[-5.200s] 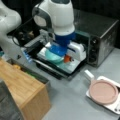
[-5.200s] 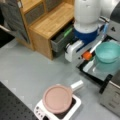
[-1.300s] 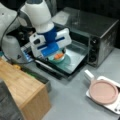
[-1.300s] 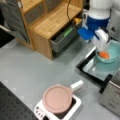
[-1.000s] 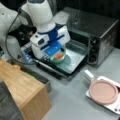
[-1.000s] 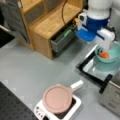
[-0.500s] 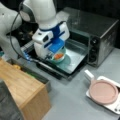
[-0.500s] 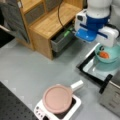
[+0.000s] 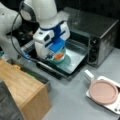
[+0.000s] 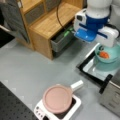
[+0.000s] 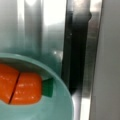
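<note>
In a front view the gripper hangs low over the teal bowl, which sits on the open door of the toaster oven, toward the door's left edge. An orange toy carrot lies in the bowl. The arm's body hides the fingers here, so I cannot tell whether they are spread or closed. A pink-lidded pan rests on a white hot plate at the worktop's right edge; a wooden cabinet stands at the bottom left.

In a front view from the other side, the gripper sits just above the bowl with the carrot inside, on the door. The pan is near the bottom edge.

In the wrist view the carrot, split by a seam and with a green top, lies in the bowl on the steel door. No fingers show.
</note>
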Motion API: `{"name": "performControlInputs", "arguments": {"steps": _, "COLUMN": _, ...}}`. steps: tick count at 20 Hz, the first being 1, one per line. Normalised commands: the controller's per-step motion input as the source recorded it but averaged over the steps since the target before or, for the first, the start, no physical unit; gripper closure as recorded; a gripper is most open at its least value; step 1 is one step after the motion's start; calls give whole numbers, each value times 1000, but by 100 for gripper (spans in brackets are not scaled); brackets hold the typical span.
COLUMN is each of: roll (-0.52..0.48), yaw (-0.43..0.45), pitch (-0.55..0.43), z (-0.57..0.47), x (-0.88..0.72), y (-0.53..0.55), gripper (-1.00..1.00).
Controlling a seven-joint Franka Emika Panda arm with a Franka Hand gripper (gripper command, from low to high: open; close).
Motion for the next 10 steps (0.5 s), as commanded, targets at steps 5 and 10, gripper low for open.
{"name": "performControlInputs", "arguments": {"steps": 5, "roll": -43, "yaw": 126, "pitch": 235, "z": 138, "x": 231, "y": -131, "gripper": -100}}
{"name": "performControlInputs", "arguments": {"steps": 10, "roll": -28, "yaw": 136, "pitch": 216, "z": 142, "x": 169, "y": -153, "gripper": -100}}
